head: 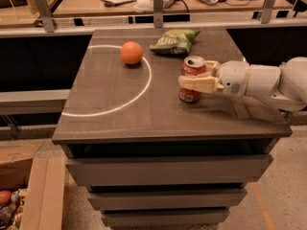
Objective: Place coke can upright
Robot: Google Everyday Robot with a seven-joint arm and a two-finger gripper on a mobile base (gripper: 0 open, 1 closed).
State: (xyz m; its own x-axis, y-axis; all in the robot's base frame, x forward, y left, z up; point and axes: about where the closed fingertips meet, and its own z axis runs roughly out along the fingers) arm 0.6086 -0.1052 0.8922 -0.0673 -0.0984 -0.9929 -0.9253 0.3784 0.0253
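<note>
The red coke can (191, 73) stands upright on the dark table top (120, 109), right of the middle, its silver top facing up. My gripper (195, 75) reaches in from the right on a white arm (261, 80). Its cream fingers (199, 84) wrap around the can's middle, opening to let it go. The can's bottom looks to rest on the table.
An orange (131, 52) lies at the back left inside a white painted arc (136, 90). A green chip bag (173, 40) lies at the back, just behind the can. A rail with posts (158, 8) runs behind the table. Cardboard boxes (29, 195) stand on the floor at left.
</note>
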